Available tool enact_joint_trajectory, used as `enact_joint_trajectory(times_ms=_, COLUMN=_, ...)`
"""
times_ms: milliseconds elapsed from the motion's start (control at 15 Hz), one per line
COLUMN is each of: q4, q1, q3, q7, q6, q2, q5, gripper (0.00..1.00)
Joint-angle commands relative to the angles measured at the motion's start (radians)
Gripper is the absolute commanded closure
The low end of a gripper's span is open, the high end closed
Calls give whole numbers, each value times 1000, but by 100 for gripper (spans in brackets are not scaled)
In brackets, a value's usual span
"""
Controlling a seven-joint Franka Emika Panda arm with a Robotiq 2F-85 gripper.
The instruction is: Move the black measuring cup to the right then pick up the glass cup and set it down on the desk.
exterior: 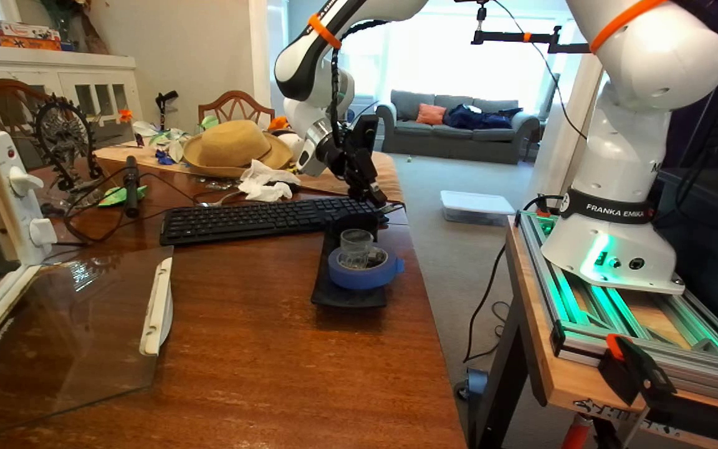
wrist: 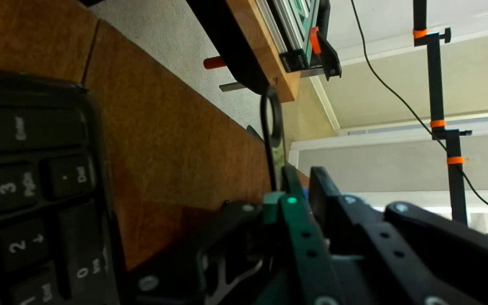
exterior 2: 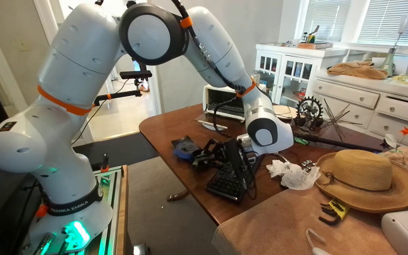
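1. Apparently the black measuring cup rests just beyond the glass cup, its outline merging with the black base underneath; what looks like its ring-ended handle sticks out ahead of the gripper.
2. Its jaws stand nearly together; whether they pinch the handle or merely sit beside it, I can't tell.
3. The glass cup stands inside a roll of blue tape, apart from the gripper.
4. To their left and farther off, a keyboard lies on the desk.
5. I judge the step in hand to be taking the black measuring cup for its shift right.
6. The next move calls for a sure hold, then a carry that leaves the glass cup standing.
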Motion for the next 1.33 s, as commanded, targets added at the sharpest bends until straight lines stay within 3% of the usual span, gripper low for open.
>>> enact_joint_trajectory(times_ms=0, q4=61, q1=0, q3=4, q7=31, q6=-69, q2=44, q5=-22, gripper=91)
enact_joint_trajectory(times_ms=67, q4=67, q1=0, q3=4, q7=36, q6=-74, q2=49, q5=-23, gripper=76)
enact_joint_trajectory(times_ms=333, q4=66, q1=-9, q3=-3, q7=58, q6=-62, q2=49, q5=-15, gripper=49)
enact_joint_trajectory(times_ms=467, q4=67, q1=-8, q3=-5, q7=68, q6=-61, q2=50, q5=-20, gripper=41)
enact_joint_trajectory(times_ms=667, q4=71, q1=0, q3=-3, q7=85, q6=-63, q2=58, q5=-29, gripper=39)
enact_joint_trajectory(times_ms=1267, q4=60, q1=22, q3=16, q7=121, q6=-78, q2=60, q5=-67, gripper=45)
